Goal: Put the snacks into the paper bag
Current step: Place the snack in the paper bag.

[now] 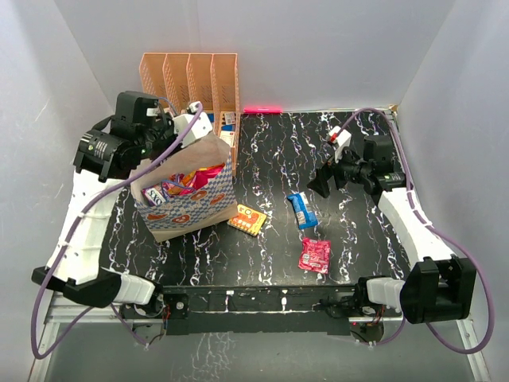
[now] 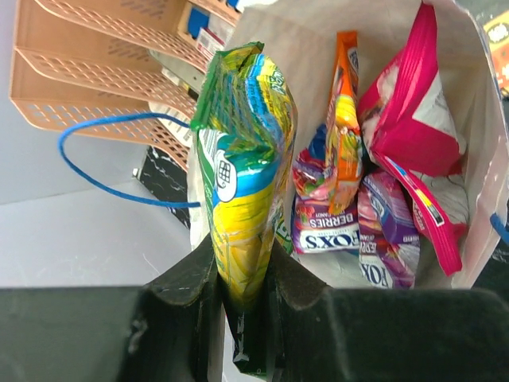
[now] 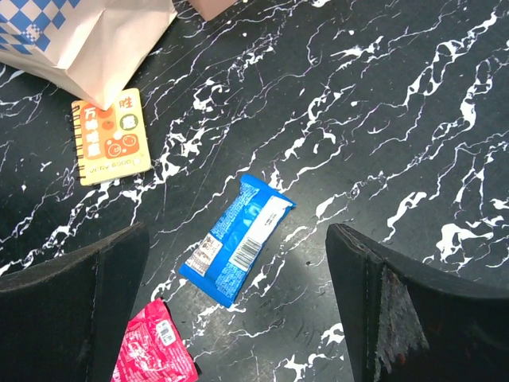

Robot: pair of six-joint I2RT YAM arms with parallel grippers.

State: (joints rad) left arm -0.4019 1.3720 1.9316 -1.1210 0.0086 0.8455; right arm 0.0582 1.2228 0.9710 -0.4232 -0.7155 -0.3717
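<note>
My left gripper (image 2: 242,274) is shut on a green-yellow snack packet (image 2: 242,159) and holds it upright over the open mouth of the paper bag (image 2: 310,48). Inside the bag lie a magenta-silver packet (image 2: 413,119), an orange packet (image 2: 346,119) and purple packets (image 2: 326,231). In the top view the bag (image 1: 191,208) stands at the left, below the left gripper (image 1: 187,131). My right gripper (image 3: 237,267) is open and empty, above a blue packet (image 3: 242,231). On the table lie the blue packet (image 1: 301,209), an orange-yellow notebook (image 1: 247,218) and a pink packet (image 1: 314,255).
A peach perforated file rack (image 1: 191,76) stands right behind the bag. A small pink object (image 1: 262,108) lies at the table's back edge. White walls enclose the table on three sides. The bag's blue handle (image 2: 103,159) loops out towards the rack.
</note>
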